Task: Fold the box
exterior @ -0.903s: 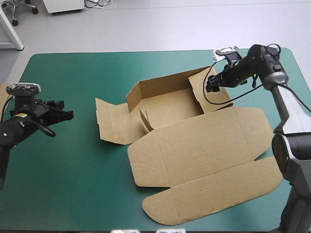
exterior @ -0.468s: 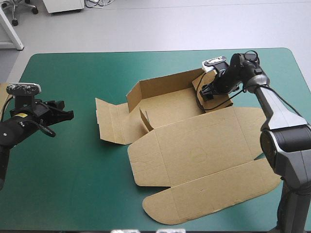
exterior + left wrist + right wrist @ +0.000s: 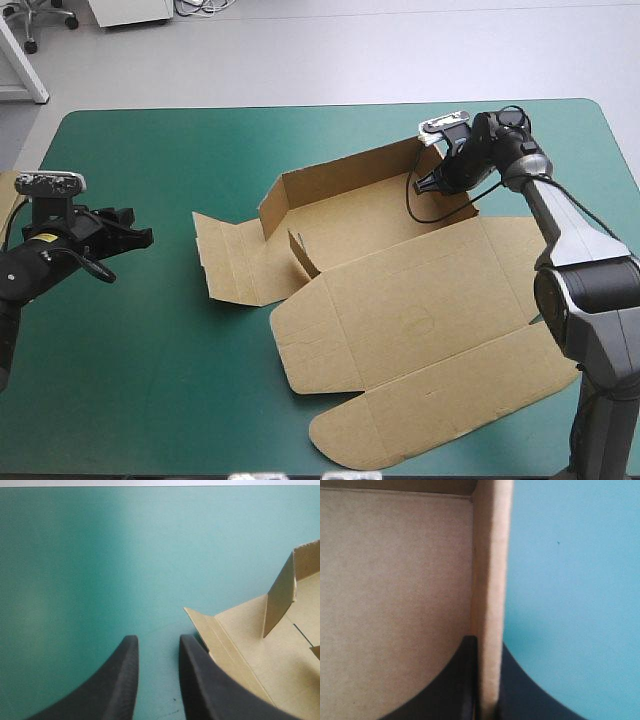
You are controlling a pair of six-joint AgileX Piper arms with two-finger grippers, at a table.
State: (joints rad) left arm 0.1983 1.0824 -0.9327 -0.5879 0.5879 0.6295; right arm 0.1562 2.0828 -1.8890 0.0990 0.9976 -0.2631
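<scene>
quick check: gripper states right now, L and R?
Left gripper: open, holding nothing, over the teal-green cover.
Right gripper: shut on a raised wall of the box.

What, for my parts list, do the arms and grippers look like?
The left arm is black with a small yellow label; the right arm is black near the wrist, grey farther back. The left gripper and right gripper each have two narrow black fingers that taper to blunt tips.
</scene>
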